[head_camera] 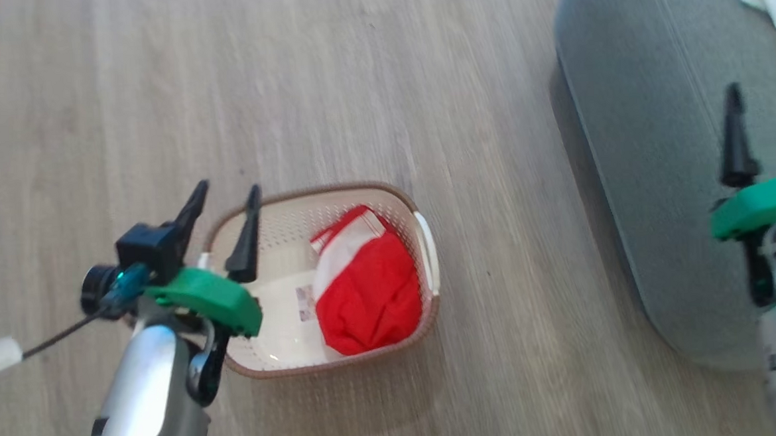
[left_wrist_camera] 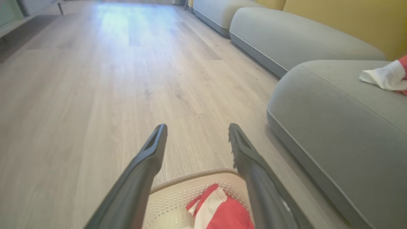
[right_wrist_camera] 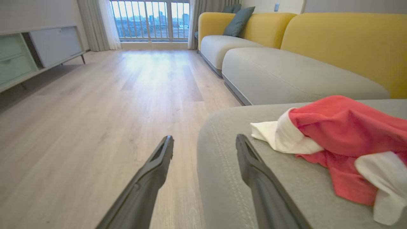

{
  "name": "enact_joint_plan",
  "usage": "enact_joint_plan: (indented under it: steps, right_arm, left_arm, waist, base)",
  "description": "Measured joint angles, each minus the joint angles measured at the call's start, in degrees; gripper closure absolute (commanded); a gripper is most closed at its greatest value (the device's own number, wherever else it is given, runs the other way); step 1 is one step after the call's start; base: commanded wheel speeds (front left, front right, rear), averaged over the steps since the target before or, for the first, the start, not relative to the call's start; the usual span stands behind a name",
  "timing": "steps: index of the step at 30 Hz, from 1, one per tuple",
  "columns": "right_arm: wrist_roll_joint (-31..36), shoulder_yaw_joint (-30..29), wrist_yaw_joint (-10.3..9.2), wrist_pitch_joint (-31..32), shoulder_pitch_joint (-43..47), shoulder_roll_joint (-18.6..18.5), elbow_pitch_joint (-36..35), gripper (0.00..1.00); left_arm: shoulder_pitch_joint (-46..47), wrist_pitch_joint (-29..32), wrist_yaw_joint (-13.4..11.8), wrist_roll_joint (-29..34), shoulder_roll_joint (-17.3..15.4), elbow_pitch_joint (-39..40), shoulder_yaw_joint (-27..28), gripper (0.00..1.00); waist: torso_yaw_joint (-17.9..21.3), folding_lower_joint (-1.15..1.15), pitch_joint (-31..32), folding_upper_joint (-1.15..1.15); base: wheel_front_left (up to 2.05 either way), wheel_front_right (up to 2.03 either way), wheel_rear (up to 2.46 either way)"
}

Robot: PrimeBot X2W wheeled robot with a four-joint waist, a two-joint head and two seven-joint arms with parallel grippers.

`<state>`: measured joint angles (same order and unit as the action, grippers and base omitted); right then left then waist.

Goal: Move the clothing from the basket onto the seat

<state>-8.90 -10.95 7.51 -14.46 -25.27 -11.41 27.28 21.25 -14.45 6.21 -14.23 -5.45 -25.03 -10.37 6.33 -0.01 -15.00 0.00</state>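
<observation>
A red garment (head_camera: pixel 365 292) with a white striped panel lies bunched in the right half of the basket (head_camera: pixel 334 207), low in the centre of the head view. The left half of the basket's base is bare except for a label (head_camera: pixel 305 302), too blurred to read. A second garment (right_wrist_camera: pixel 346 143), red with white parts, lies crumpled on the seat (right_wrist_camera: pixel 286 190) at the right of the right wrist view, cut off by the frame edge. In the head view its white corner pokes in at the upper right. There the seat runs down the right side, well apart from the basket, with wooden floor (head_camera: pixel 354 80) between them.

The left gripper (head_camera: pixel 227 188) hangs over the basket's left end, its green mount covering that rim and most of the left handle. Its fingers are spread wide and hold nothing. In the left wrist view they frame the basket's far rim at the bottom edge, and the near part is cut off.

The right gripper (head_camera: pixel 763 88) is at the right edge of the head view, over the seat, with one finger clipped by the frame. Its fingers are also wide apart and empty. In the right wrist view one finger lies over floor and the other over the seat's rounded edge; whether it touches is unclear.

Beyond are more grey seats, yellow backrests (right_wrist_camera: pixel 343 41), a blue cushion (right_wrist_camera: pixel 238 20), a low sideboard (right_wrist_camera: pixel 38 51) at upper left, and a window (right_wrist_camera: pixel 149 19).
</observation>
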Motion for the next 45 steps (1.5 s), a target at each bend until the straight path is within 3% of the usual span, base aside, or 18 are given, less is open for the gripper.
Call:
enact_joint_plan:
  steps: [4,16,28,45]
  right_arm:
    - [-0.5,4.2,0.0,0.0,0.8,1.5,-1.1,0.0]
    - [-3.4,11.8,0.0,0.0,4.9,3.8,-0.5,0.0]
    - [-3.5,12.9,0.0,0.0,8.0,5.2,-0.5,0.0]
    - [-3.5,12.0,0.0,0.0,13.5,7.5,1.0,0.0]
  left_arm:
    - [-2.1,0.0,-1.4,1.5,0.8,0.4,4.4,0.0]
    - [-8.5,0.0,-1.8,4.3,2.4,1.6,12.6,0.0]
    - [-12.9,0.0,-1.4,5.9,3.0,3.6,15.7,0.0]
    - [-18.5,0.0,-2.0,6.0,3.1,7.2,15.9,0.0]
  waist:
    - [-1.8,0.0,2.5,0.0]
    - [-5.2,0.0,9.5,0.0]
    - [-5.6,0.0,12.3,0.0]
    - [-4.9,0.0,15.1,0.0]
  base:
    - [0.0,0.0,0.0]
    - [0.0,0.0,0.0]
    - [0.0,0.0,0.0]
    - [0.0,0.0,0.0]
